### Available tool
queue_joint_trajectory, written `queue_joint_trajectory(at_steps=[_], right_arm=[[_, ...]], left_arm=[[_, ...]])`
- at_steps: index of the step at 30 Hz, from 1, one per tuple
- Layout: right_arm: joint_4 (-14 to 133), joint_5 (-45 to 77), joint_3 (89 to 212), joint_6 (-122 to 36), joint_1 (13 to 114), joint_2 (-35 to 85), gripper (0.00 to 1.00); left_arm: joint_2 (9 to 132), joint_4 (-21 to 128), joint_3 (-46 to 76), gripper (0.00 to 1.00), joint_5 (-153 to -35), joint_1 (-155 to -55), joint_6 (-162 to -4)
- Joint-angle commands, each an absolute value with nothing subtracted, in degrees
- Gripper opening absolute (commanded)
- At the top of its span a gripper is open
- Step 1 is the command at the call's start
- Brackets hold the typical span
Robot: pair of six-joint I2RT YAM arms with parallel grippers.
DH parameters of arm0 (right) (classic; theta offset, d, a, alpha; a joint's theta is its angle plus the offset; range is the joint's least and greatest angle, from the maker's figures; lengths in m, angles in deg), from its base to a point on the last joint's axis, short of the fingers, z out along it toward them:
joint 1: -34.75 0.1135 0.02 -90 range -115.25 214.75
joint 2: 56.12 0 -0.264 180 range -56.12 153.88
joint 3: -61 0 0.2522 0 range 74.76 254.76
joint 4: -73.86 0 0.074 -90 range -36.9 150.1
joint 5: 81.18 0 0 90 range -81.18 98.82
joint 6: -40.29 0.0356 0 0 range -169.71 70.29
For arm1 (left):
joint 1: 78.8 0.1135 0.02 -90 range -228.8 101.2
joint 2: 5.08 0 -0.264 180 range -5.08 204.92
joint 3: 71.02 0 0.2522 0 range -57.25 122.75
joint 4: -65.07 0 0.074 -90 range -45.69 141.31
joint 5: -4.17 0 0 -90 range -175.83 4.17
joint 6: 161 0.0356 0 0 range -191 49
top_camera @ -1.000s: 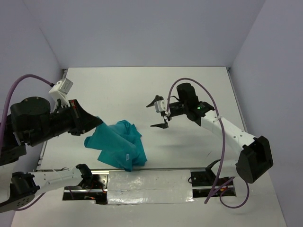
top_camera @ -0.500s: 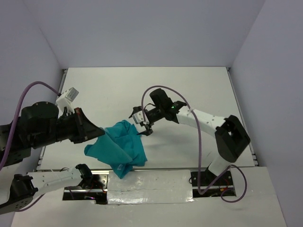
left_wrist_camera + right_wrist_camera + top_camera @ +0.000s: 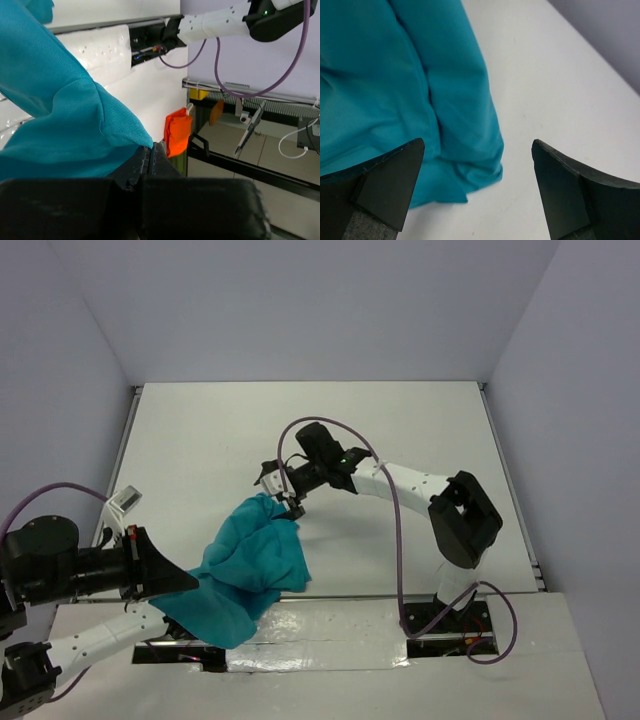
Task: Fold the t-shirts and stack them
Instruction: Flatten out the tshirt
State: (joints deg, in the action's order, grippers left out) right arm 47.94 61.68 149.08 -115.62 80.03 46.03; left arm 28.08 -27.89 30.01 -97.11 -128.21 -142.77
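The teal t-shirt (image 3: 250,560) lies crumpled at the near left of the table, stretched toward the front edge. My left gripper (image 3: 185,585) is shut on its near corner, lifted over the front edge; in the left wrist view the cloth (image 3: 60,120) runs into the shut jaws of the left gripper (image 3: 150,152). My right gripper (image 3: 282,490) is open and empty, just above the shirt's far edge. In the right wrist view the right gripper (image 3: 477,165) straddles a folded teal edge (image 3: 450,115).
The white table (image 3: 400,440) has walls at the back and both sides. A white foil-covered strip (image 3: 330,625) runs along the front edge by the arm bases. An orange object (image 3: 177,132) hangs off the table's side in the left wrist view.
My left gripper pulled the shirt corner toward the front left, stretching the cloth over the table edge. My right gripper swung left and down to the shirt's far edge, staying open.
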Motion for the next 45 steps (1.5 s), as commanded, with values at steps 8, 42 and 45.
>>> queue_joint_trajectory(at_steps=[8, 42, 45], right_arm=[[58.0, 65.1, 158.5, -109.8, 88.4, 52.9, 0.96], [67.3, 57.2, 156.9, -98.5, 78.8, 45.5, 0.0], [67.0, 56.5, 157.7, -93.9, 72.2, 41.5, 0.0]], left_arm=[[28.3, -26.4, 26.6, 0.0, -101.4, -127.8, -144.3], [41.1, -23.7, 39.2, 0.0, -87.0, -128.3, -134.6], [46.7, -23.5, 44.5, 0.0, -82.0, -128.4, -131.6]])
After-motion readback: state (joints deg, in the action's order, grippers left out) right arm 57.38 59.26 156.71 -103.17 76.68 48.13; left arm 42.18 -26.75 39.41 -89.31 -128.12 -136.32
